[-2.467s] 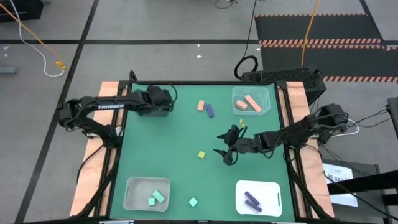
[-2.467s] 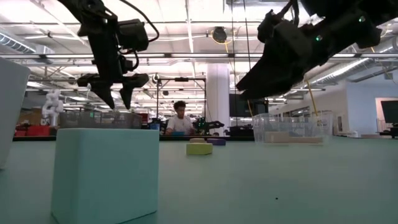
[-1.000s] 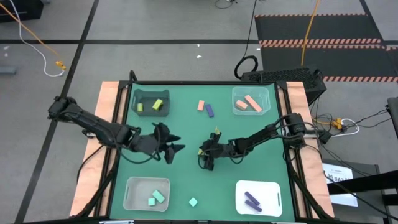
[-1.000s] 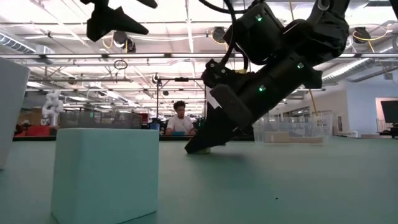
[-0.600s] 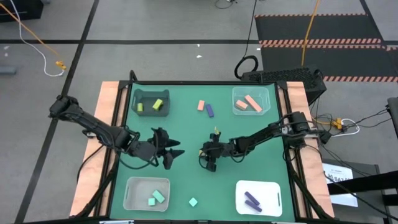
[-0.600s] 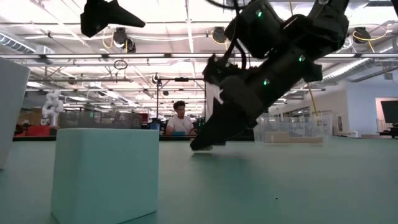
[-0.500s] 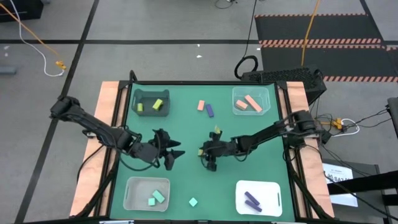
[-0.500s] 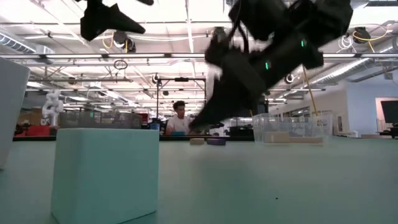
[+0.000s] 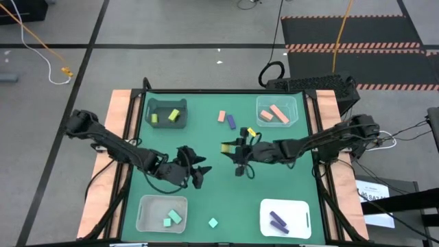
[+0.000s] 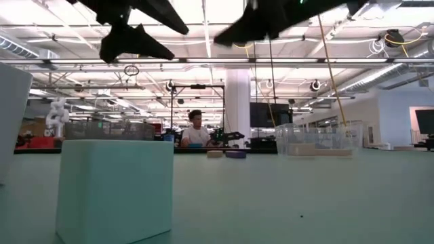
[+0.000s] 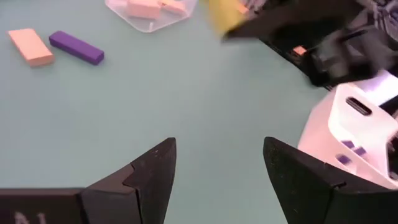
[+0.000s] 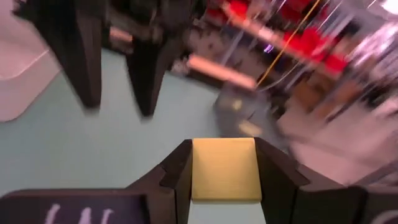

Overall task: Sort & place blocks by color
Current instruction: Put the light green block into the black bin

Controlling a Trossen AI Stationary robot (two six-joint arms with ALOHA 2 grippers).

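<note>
My right gripper [image 9: 231, 149] hangs over the table's middle, shut on a yellow-green block [image 12: 224, 168]. My left gripper [image 9: 197, 173] stands open a little to the near left of it, with nothing between its fingers [image 11: 155, 171]. A pink block [image 9: 221, 116] and a purple bar [image 9: 232, 122] lie flat on the mat toward the far edge. A mint teal block [image 9: 213, 223] lies near the front edge, and in the low view the teal block [image 10: 115, 190] shows large. My right gripper pinches the yellow-green block by two opposite sides [image 12: 198, 169] between its two fingers. The fingers come from the table's right, roughly level. The block is lifted clear of the table.
A grey bin [image 9: 167, 113] with two yellow-green blocks stands far left. A clear bin [image 9: 276, 112] with pink blocks stands far right. Another clear bin [image 9: 162, 213] with teal blocks stands near left. A white bin [image 9: 285, 218] with purple bars stands near right.
My right gripper has risen from the mat with the yellow-green block, which now hangs clear, and has gone toward the table's far edge. My left gripper has drifted a little toward the near edge and the right, still open.
</note>
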